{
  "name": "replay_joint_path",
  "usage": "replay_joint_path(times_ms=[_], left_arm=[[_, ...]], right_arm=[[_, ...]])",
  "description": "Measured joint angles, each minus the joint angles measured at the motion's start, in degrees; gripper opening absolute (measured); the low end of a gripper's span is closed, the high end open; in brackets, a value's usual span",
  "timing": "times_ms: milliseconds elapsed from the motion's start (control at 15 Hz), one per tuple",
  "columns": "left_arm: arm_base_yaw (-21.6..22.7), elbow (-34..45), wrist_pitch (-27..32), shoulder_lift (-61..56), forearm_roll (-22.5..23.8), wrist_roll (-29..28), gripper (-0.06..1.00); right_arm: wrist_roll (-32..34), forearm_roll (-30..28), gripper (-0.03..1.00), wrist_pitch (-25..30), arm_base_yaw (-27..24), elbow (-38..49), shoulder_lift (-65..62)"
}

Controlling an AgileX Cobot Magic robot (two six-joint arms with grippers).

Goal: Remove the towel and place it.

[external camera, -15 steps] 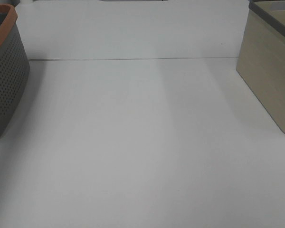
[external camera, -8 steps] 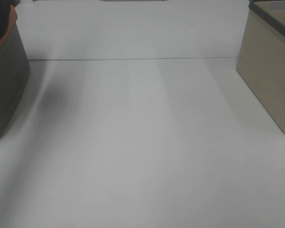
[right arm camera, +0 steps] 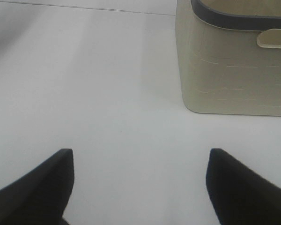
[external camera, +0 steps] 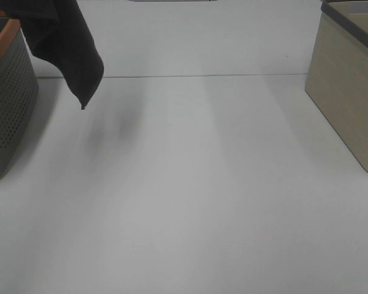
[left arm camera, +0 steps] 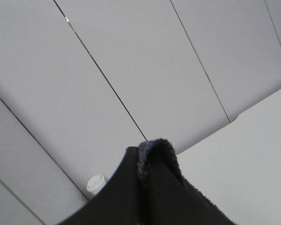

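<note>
The towel (external camera: 67,43), dark navy-black, hangs in the air at the back left of the exterior high view. Its lowest corner points down just right of the grey basket with an orange rim (external camera: 6,104). Its top runs out of the frame, and the left arm does not show there. In the left wrist view my left gripper (left arm camera: 147,201) is shut on a bunched fold of the towel (left arm camera: 154,152), which covers most of the fingers. My right gripper (right arm camera: 140,154) is open and empty, low over the white table (right arm camera: 107,93).
A beige basket with a dark rim (external camera: 349,92) stands at the right edge of the table and also shows in the right wrist view (right arm camera: 234,65). A small white round lid-like object (left arm camera: 96,183) shows in the left wrist view by the wall.
The towel has come up out of the grey basket and moved right into view. It now hangs beside the basket and casts a soft shadow on the table.
</note>
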Motion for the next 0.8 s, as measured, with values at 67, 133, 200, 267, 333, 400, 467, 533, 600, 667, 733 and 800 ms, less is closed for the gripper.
replay_joint_path(times_ms=[67, 133, 200, 267, 333, 400, 467, 533, 600, 667, 733, 800], left_arm=[[-2.23, 0.00, 2.46, 0.46, 6.70, -7.33, 0.00], [-4.70, 0.00, 5.79, 0.92, 14.50, -14.15, 0.00], [-7.68, 0.00, 9.40, 1.49, 21.60, -20.91, 0.00], [-10.43, 0.00, 13.46, 2.18, 27.73, -27.10, 0.00], [-14.73, 0.00, 18.39, 3.04, 33.86, -35.07, 0.00], [-17.36, 0.00, 20.51, 3.61, 35.52, -37.87, 0.00], [-19.48, 0.00, 22.35, 4.24, 36.27, -39.94, 0.00], [-20.86, 0.00, 23.89, 5.21, 36.33, -41.60, 0.00], [-21.83, 0.00, 25.38, 6.36, 36.33, -43.66, 0.00], [-22.75, 0.00, 26.93, 7.68, 36.33, -45.55, 0.00], [-23.09, 0.00, 28.07, 8.54, 36.33, -46.47, 0.00], [-23.89, 0.00, 30.08, 10.14, 36.27, -47.73, 0.00]], right_arm=[[0.00, 0.00, 0.76, 0.00, 0.00, 0.00, 0.00], [0.00, 0.00, 0.76, 0.00, 0.00, 0.00, 0.00], [0.00, 0.00, 0.76, 0.00, 0.00, 0.00, 0.00], [0.00, 0.00, 0.76, 0.00, 0.00, 0.00, 0.00], [0.00, 0.00, 0.76, 0.00, 0.00, 0.00, 0.00], [0.00, 0.00, 0.76, 0.00, 0.00, 0.00, 0.00], [0.00, 0.00, 0.76, 0.00, 0.00, 0.00, 0.00], [0.00, 0.00, 0.76, 0.00, 0.00, 0.00, 0.00], [0.00, 0.00, 0.76, 0.00, 0.00, 0.00, 0.00], [0.00, 0.00, 0.76, 0.00, 0.00, 0.00, 0.00], [0.00, 0.11, 0.76, 0.00, 0.00, 0.00, 0.00], [0.00, 0.23, 0.76, 0.00, 0.00, 0.00, 0.00]])
